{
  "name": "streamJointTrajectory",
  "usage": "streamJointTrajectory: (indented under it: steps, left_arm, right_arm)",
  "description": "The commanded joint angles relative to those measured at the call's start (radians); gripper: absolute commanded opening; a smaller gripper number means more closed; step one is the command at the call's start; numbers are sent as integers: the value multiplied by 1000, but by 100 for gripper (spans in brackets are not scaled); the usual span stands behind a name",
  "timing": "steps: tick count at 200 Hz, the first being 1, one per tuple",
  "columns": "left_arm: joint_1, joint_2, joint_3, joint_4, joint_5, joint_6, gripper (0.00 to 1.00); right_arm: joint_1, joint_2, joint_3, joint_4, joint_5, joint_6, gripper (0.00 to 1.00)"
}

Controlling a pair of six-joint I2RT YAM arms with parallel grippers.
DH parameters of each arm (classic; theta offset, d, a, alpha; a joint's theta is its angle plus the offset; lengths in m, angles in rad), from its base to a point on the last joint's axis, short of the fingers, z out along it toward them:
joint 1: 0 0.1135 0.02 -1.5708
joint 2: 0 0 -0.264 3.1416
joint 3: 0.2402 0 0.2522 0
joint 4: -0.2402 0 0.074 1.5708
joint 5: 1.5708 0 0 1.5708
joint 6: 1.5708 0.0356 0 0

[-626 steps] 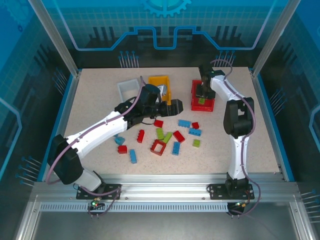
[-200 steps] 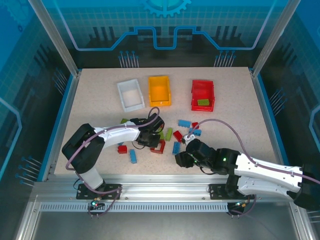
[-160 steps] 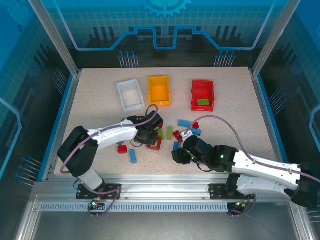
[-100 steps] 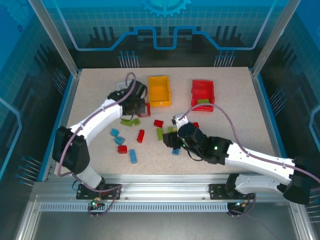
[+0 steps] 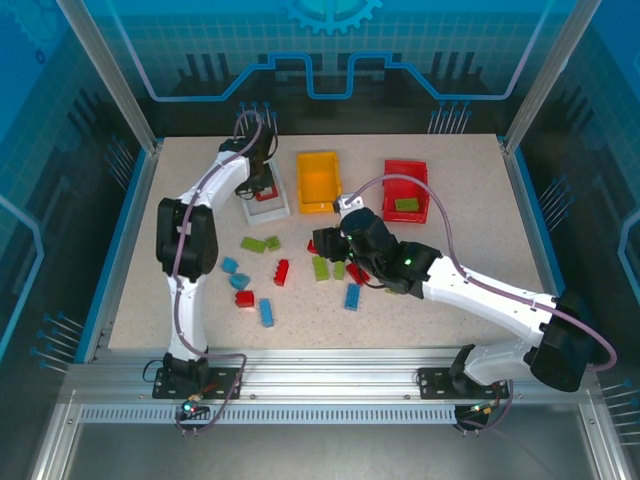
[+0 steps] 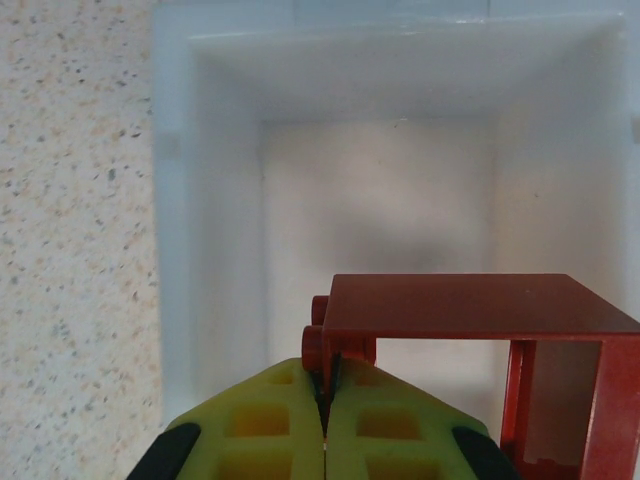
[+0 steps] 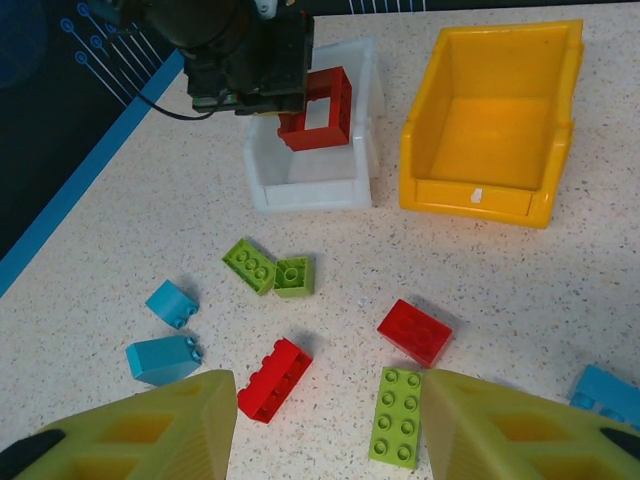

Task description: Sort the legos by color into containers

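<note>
Left tool (image 6: 323,420) pinches red square frame (image 6: 470,305) over white bin (image 6: 175,200). Right tool (image 7: 325,425) open above loose legos (image 7: 274,379) on surface (image 7: 600,300).

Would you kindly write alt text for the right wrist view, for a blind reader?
The left gripper holds a red frame over the white bin, with an empty yellow bin beside it. Loose red, green and blue bricks lie nearer, before the open right gripper.
</note>
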State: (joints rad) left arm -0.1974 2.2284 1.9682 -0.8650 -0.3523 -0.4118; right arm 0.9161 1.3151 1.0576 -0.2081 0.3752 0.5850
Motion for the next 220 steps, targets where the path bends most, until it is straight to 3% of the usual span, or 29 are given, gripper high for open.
streamJointTrajectory:
  steps: [1,35,110,159,186,220]
  left_arm:
    - [3,31,78,-96,-27,25,5]
    - [-1,-30,62,-101,-13,20,40]
    - [-59,-318,19,-87,98,-7,48]
    - [-222,-700,-361,-6,185,-89,49]
    - [-309,-914,-672,97,293,-237,49]
    - [-449,-1084,-979,294,392,-393,50]
  right_arm:
    - [-17,-16,-23,-12,-18,25,52]
    - [-35,-48,-47,-60,0,30,53]
    - [-155,-159,-56,-278,46,-32,54]
    - [-170,-104,-47,-353,-3,-80,54]
    - [-192,55,16,-379,-29,-75,53]
    - [-295,304,162,-455,-106,-251,60]
